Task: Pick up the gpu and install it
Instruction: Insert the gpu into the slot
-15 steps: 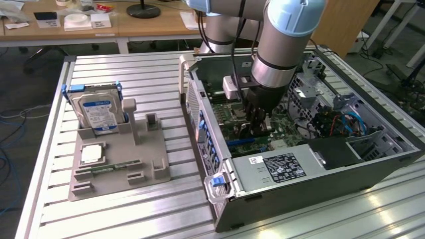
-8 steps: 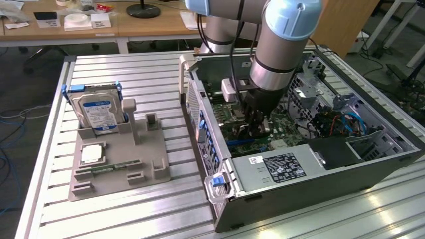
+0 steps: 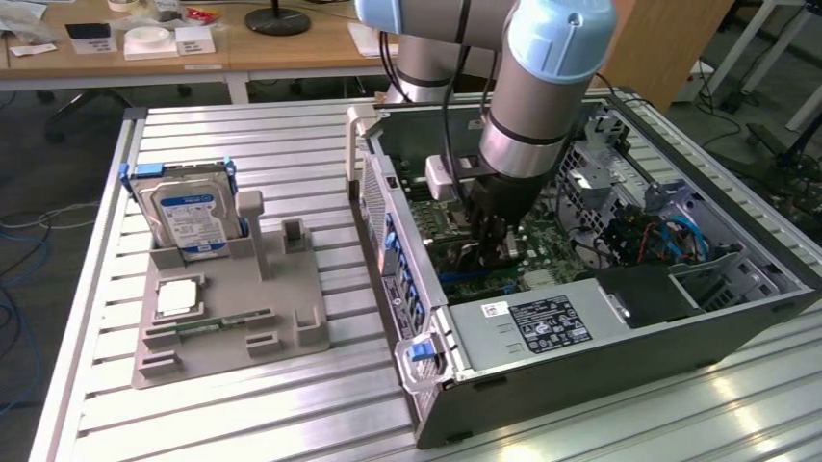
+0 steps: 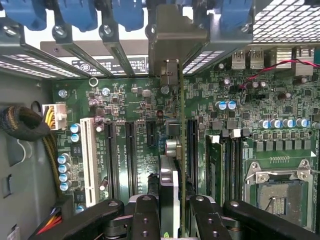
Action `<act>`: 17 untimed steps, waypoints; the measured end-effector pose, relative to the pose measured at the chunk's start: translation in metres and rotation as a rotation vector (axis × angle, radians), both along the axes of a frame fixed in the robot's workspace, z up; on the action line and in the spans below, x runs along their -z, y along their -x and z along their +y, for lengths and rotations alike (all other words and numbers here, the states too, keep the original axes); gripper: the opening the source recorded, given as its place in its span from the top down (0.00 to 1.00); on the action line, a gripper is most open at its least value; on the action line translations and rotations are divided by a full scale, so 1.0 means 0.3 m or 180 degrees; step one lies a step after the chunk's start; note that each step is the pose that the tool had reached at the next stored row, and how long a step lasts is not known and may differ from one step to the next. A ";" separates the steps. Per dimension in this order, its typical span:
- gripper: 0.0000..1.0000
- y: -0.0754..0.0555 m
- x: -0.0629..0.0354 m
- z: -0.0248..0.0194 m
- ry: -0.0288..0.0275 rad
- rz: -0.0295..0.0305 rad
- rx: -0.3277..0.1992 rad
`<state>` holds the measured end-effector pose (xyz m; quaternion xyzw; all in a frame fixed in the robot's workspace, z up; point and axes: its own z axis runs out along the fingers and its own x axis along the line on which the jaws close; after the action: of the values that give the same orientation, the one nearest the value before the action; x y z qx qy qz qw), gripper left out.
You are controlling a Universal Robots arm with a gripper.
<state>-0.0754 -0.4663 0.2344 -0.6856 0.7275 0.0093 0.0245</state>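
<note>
My gripper [image 3: 495,241] is down inside the open computer case [image 3: 719,318], over the green motherboard [image 3: 546,255]. In the wrist view the gripper [image 4: 175,212] is shut on the gpu [image 4: 171,192], which I see edge-on between the two black fingers [image 4: 145,220]. The card stands upright above the dark expansion slots [image 4: 131,155]. Its pale metal bracket [image 4: 177,35] reaches up to the case's rear slot openings, between the blue latches [image 4: 80,12]. Whether the card's edge sits in a slot I cannot tell.
A grey holder tray [image 3: 295,318] on the exterior view's left carries a hard drive [image 3: 191,217], a square chip [image 3: 177,298] and a memory stick [image 3: 225,322]. Inside the case are the power supply [image 3: 546,322], the processor socket [image 4: 280,192], a white slot [image 4: 89,160] and a cable bundle [image 4: 25,125].
</note>
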 end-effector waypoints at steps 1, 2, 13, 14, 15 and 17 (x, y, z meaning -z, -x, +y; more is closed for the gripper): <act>0.72 0.001 0.003 0.001 0.0000 0.0000 0.0000; 0.72 0.001 0.006 0.001 0.0000 0.0000 0.0000; 0.72 0.003 0.003 0.002 -0.0001 0.0000 0.0000; 0.72 0.003 0.003 0.002 -0.0001 0.0000 0.0000; 0.72 0.003 0.003 0.002 0.0000 0.0000 0.0000; 0.72 0.004 0.006 0.002 0.0000 0.0000 0.0000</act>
<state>-0.0766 -0.4657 0.2327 -0.6856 0.7275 0.0092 0.0245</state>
